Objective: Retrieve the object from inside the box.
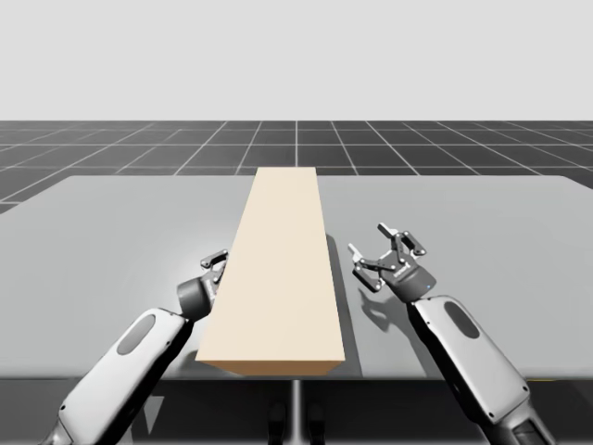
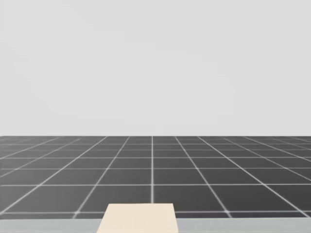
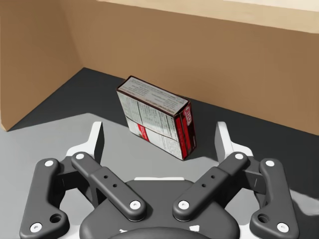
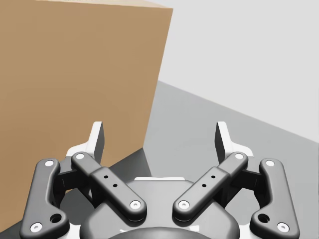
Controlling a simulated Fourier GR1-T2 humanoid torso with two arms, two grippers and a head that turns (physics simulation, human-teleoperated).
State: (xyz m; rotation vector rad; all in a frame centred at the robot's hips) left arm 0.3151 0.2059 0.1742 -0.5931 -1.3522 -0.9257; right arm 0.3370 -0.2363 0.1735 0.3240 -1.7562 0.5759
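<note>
A long tan box lies lengthwise down the middle of the grey table; its far end shows in the head view. My left gripper is at the box's left side, open. In the left wrist view that gripper looks into the box's brown inside, where a small white and red carton stands upright on the shadowed floor, just ahead of the fingers and untouched. My right gripper hovers open to the right of the box, holding nothing. In its wrist view the right gripper faces the box's outer wall.
Bare grey table spreads on both sides of the box. The near end of the box reaches the table's front edge. Beyond the table lies a dark tiled floor.
</note>
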